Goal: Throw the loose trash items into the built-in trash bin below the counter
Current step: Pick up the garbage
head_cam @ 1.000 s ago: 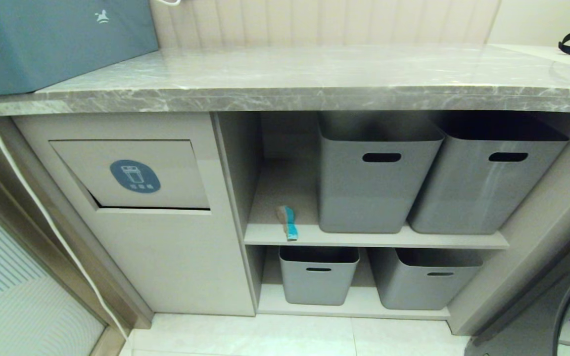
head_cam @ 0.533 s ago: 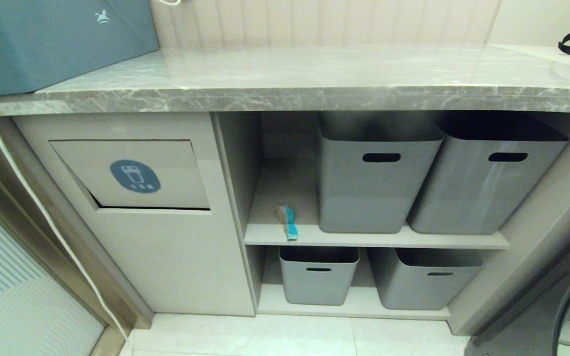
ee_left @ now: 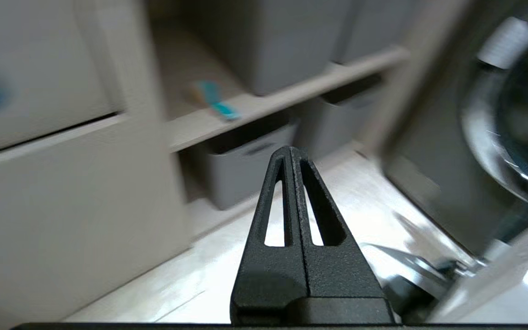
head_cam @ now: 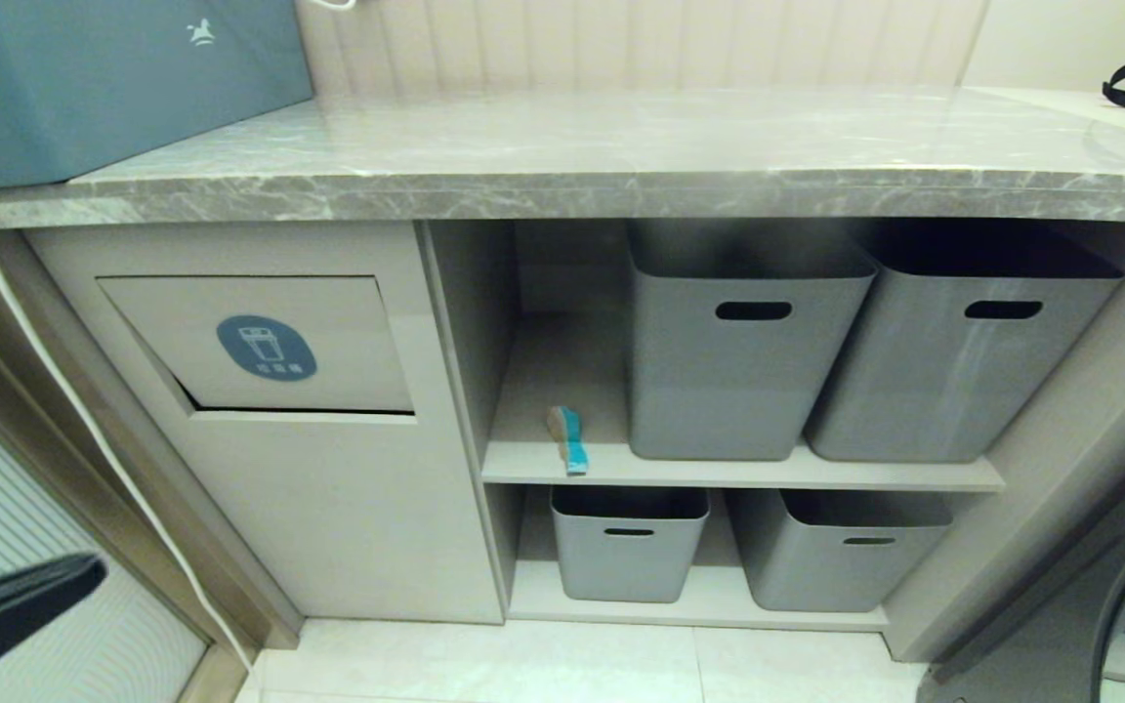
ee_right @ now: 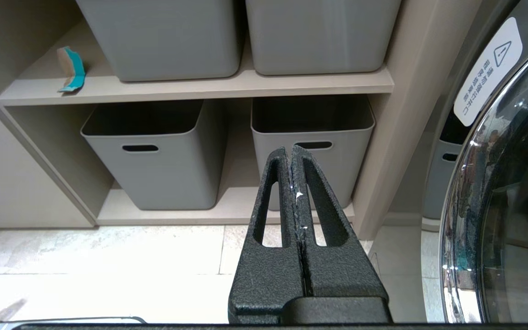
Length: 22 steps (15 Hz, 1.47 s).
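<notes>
Left pincer (ee_left: 291,151) clenched, empty, low at the near left above the floor; right pincer (ee_right: 291,149) likewise clenched and empty. Further in, the loose trash items (head_cam: 568,439) lie on the upper shelf (head_cam: 719,474), left of a grey basket (head_cam: 733,351), long axis running front to back, teal end at the shelf edge, tan end inward. The built-in trash bin (head_cam: 260,342) flap bears a blue oval bin icon; its writing is illegible. Above, the table (head_cam: 621,186) carries a teal box (head_cam: 113,78) with a white horse logo.
</notes>
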Tool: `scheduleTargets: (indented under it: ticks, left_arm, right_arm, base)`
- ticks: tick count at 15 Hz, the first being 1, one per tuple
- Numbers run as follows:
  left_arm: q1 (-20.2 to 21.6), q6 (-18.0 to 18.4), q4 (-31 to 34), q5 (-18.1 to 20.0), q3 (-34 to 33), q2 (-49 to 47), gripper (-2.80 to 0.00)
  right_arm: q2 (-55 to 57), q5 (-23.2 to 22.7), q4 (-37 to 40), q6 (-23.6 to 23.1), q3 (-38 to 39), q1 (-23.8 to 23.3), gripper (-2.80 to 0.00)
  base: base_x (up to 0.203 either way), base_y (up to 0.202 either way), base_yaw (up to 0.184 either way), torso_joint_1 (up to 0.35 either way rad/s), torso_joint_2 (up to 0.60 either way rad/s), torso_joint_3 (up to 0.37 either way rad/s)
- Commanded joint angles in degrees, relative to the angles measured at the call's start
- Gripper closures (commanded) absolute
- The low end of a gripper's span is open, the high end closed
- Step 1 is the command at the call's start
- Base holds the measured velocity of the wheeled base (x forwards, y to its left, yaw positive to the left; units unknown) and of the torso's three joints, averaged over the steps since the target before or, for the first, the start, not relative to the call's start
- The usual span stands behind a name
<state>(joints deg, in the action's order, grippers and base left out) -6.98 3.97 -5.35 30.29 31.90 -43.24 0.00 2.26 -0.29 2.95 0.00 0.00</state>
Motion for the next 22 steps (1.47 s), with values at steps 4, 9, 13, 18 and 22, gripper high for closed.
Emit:
scheduleTargets:
  ticks: [4,9,13,18,22]
  left_arm:
    - [-19.71,1.62,-2.50,-2.24,8.43,-28.47,0.00]
    - [-21.84,-4.89,-2.96,-7.11,5.86,-37.19,0.00]
    - [-19.75,-9.17,-3.13,-5.52,9.58,-48.95,0.00]
    - [-23.83,-9.74,-1.98,-13.49,27.94,-66.75,-2.80]
    - [-28.60,-9.75,3.64,-21.58,44.64,-79.58,-2.80]
  right_arm:
    - [0.00,0.03,0.01,0.04,0.09,0.00,0.00]
    - [0.00,0.03,-0.06,0.04,0.09,0.00,0.00]
    - [0.00,0.03,0.03,0.04,0.09,0.00,0.00]
    - [0.00,0.03,0.03,0.04,0.09,0.00,0.00]
    - [0.00,0.03,0.01,0.04,0.09,0.00,0.00]
  base:
    - [0.000,0.000,0.000,0.000,0.00,0.000]
    - [0.000,0.000,0.000,0.000,0.00,0.000]
    - [0.000,0.000,0.000,0.000,0.00,0.000]
    - [0.000,0.000,0.000,0.000,0.00,0.000]
    - [0.000,0.000,0.000,0.000,0.00,0.000]
